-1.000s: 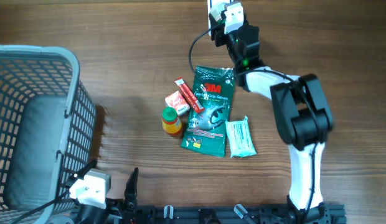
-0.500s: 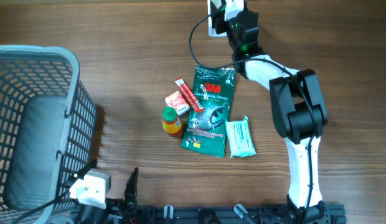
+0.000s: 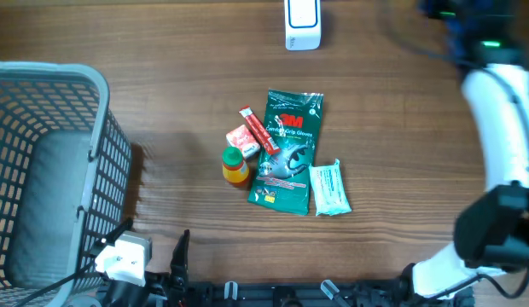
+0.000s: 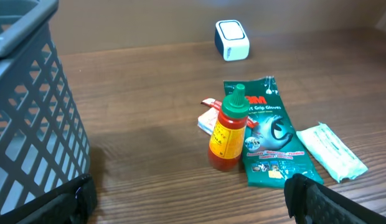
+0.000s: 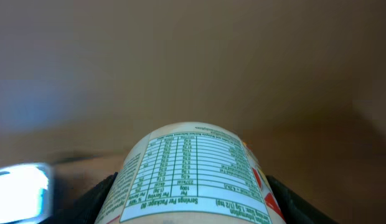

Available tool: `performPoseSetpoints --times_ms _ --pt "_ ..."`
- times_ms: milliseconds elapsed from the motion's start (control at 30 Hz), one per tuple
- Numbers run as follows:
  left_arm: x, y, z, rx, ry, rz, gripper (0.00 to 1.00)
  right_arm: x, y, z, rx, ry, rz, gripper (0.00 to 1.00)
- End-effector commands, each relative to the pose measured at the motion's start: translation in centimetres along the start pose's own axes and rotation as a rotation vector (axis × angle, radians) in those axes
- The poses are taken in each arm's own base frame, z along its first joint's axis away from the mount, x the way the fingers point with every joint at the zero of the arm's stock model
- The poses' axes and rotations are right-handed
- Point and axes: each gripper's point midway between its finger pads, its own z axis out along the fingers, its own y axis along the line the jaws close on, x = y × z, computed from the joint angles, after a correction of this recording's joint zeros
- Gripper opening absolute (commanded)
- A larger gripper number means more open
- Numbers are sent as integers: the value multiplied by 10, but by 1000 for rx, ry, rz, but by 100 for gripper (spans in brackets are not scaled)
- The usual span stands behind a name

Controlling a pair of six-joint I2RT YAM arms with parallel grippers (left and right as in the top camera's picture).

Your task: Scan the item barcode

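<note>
The white barcode scanner point(image 3: 301, 23) stands at the table's far edge; the left wrist view shows it too, as scanner point(image 4: 231, 40). My right gripper point(image 5: 190, 208) is shut on a pale round container point(image 5: 193, 171) with a nutrition table printed on it, which fills the space between its fingers. Overhead, the right gripper point(image 3: 456, 13) is a blur at the top right, well to the right of the scanner. My left gripper point(image 4: 193, 199) rests open near the front left, with nothing between its fingers point(image 4: 314, 196).
A grey mesh basket point(image 3: 43, 85) stands at the left. Mid-table lie a green 3M gloves packet point(image 3: 287, 153), an orange bottle with a green cap point(image 3: 235, 166), a red box point(image 3: 242, 139), a red stick point(image 3: 258, 130) and a pale wipes pack point(image 3: 329, 189).
My right arm has swung fast from beside the scanner to the far right, still gripping the container. The left arm has not moved.
</note>
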Motion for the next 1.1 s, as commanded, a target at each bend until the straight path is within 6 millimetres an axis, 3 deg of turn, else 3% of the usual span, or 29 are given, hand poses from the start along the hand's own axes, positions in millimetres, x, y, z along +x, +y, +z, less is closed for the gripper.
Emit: performPoseSetpoints --times_ms 0,33,67,167,333,400,500,633,667,700,733,833,900,933,1067 --pt "-2 -2 -2 10 -14 1 100 62 -131 3 246 191 208 53" --pt "-2 -2 -2 10 -14 1 100 88 -171 -2 314 262 255 53" --pt "-2 -2 -2 10 -14 1 100 109 -198 -7 360 319 293 53" --pt "-2 -2 -2 10 -14 1 100 159 -251 -17 455 430 406 53" --pt "-2 -2 -2 10 -14 1 100 233 -303 -22 538 567 559 56" --pt "-2 -2 -2 10 -14 1 100 262 -314 -23 556 626 594 56" --pt "-2 -2 -2 10 -14 1 100 287 -324 -25 573 671 628 56" --pt "-2 -2 -2 10 -14 1 100 291 -340 -34 615 666 637 65" --pt "-2 -2 -2 10 -14 1 100 292 -343 -36 620 665 643 73" --pt "-2 -2 -2 10 -14 1 100 293 -346 -39 626 666 650 90" --pt "-2 -2 -2 10 -14 1 100 293 -350 -45 635 667 661 100" --pt "-2 -2 -2 10 -14 1 100 277 -364 -66 668 622 684 100" --pt "-2 -2 -2 10 -14 1 100 250 -372 -84 706 534 733 100" --pt "-2 -2 -2 10 -14 1 100 223 -372 -96 711 453 772 100" --pt "-2 -2 -2 10 -14 1 100 134 -351 -133 674 206 832 100"
